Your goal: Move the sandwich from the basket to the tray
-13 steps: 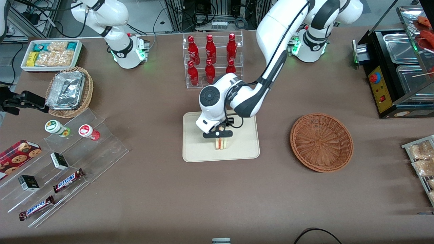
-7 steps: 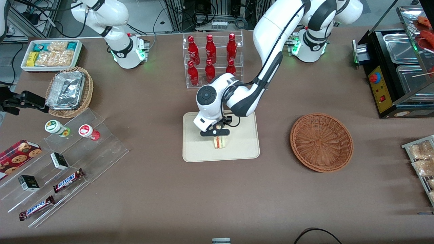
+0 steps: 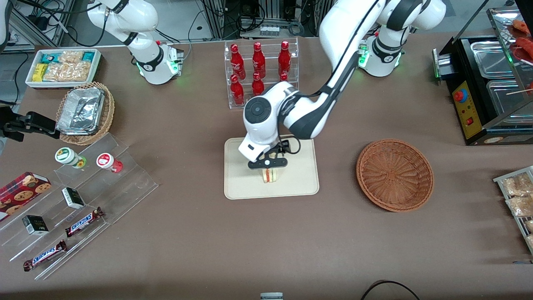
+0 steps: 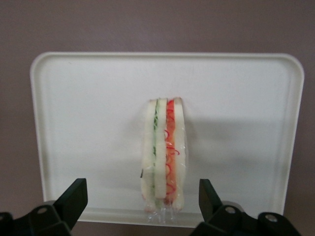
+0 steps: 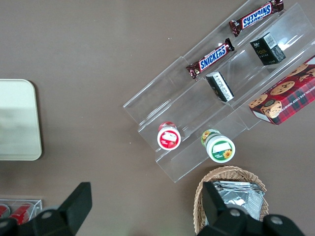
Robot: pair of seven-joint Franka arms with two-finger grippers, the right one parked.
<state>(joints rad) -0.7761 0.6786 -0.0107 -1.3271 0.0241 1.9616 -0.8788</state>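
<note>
The worktop [image 3: 208,233] is brown and carries every item noted here. On my left side of it sits the basket [image 3: 394,175], a round reddish-brown wicker bowl, with nothing showing inside it. It stands well apart from the tray [image 3: 300,183], which lies flat near the middle of the worktop, cream-beige with a low raised rim. A clear rack of red bottles [image 3: 258,71] stands farther from the front camera than the tray.

The sandwich [image 3: 270,175] rests on the tray, standing on edge with its cut face up: pale bread, a green layer and a red layer run side by side in the wrist view [image 4: 164,157]. It lies near the middle of the tray, clear of the rim on all sides I can see.

My jaws [image 3: 267,163] hang directly above the sandwich. They are spread wide: in the wrist view one finger [image 4: 74,199] sits to either side of the sandwich with tray surface visible between each finger and the wrap. Nothing is gripped.
</note>
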